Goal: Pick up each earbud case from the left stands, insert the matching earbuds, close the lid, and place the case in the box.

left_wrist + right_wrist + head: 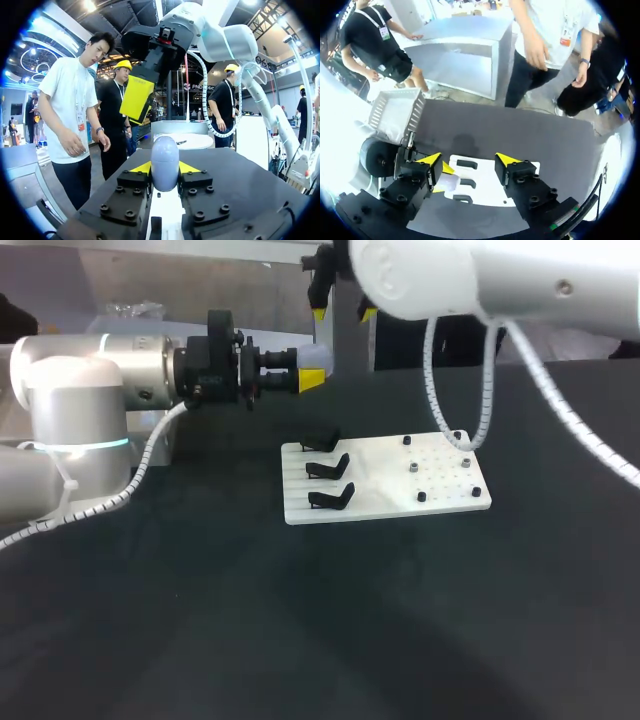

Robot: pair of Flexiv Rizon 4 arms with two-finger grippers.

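Observation:
My left gripper [310,378] is held level above the table's back, shut on a pale, egg-shaped earbud case [316,357]. In the left wrist view the case [165,162] stands upright between the yellow tips, and its lid looks closed. My right gripper [344,312] hangs open just above and beyond the case, with nothing between its fingers. From the right wrist view the right gripper [468,159] looks down on the case [448,183] and the white board [490,192]. Three black stands [328,468] on the board [385,505] carry nothing.
Small dark pegs or earbuds [413,468] dot the board's right half. A white perforated box [395,112] sits on the table beside my left arm's wrist [377,157]. Dark tabletop [300,620] stretches in front of the board.

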